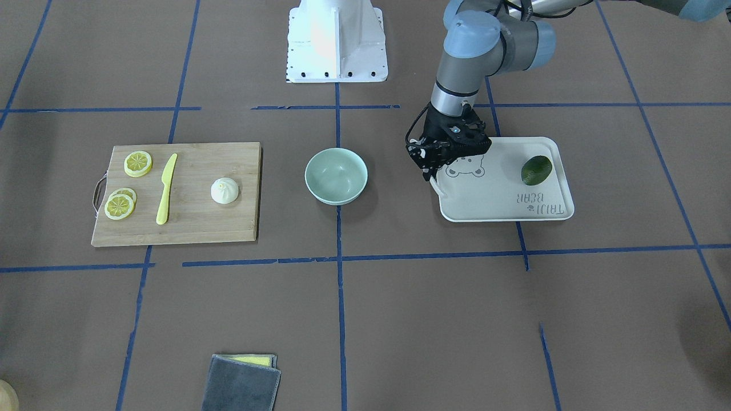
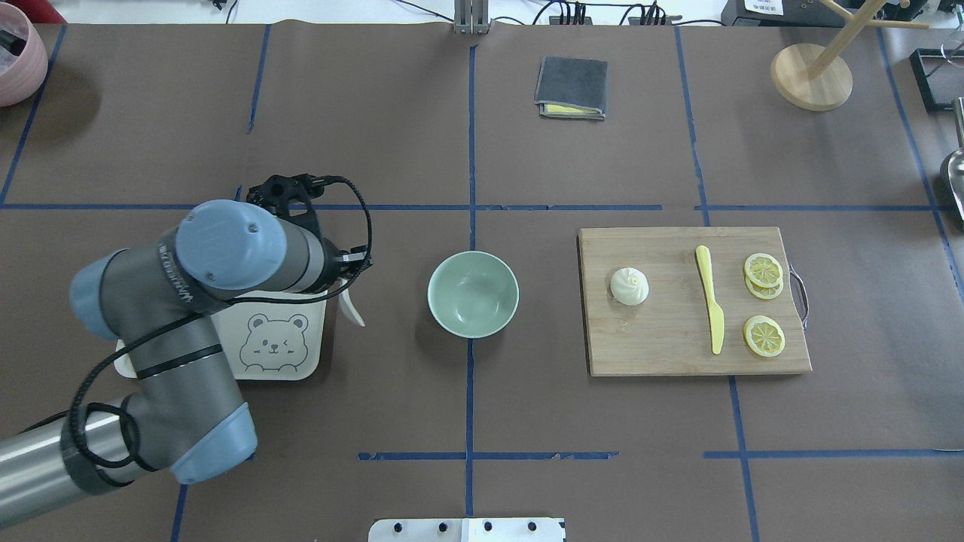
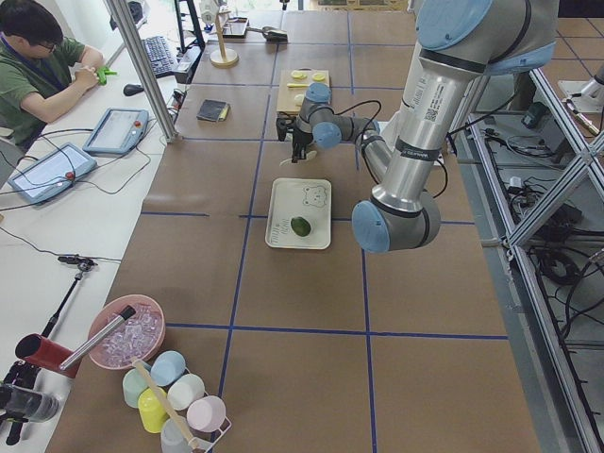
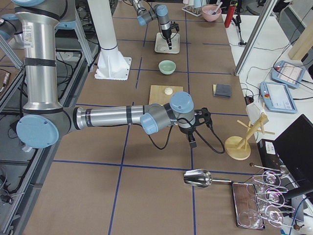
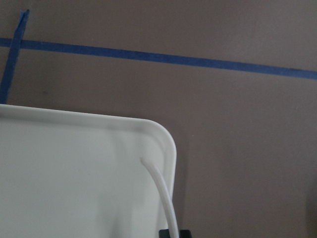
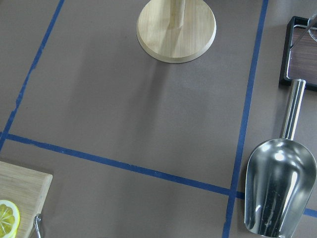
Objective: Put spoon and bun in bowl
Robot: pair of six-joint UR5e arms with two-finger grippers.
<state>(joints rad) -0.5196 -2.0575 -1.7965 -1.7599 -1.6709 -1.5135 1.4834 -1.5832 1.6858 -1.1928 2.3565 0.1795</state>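
Note:
My left gripper is shut on the pale whitish spoon and holds it just above the near corner of the white bear-print tray. The spoon hangs down beside the tray in the overhead view; its thin edge shows in the left wrist view. The mint-green bowl stands empty in the middle of the table, a short way from the spoon. The white pleated bun sits on the wooden cutting board. My right gripper hovers far off near a wooden stand; I cannot tell whether it is open or shut.
A yellow knife and lemon slices lie on the board. A green fruit lies on the tray. A folded grey cloth lies at the far edge. A metal scoop and a wooden stand base lie under the right wrist.

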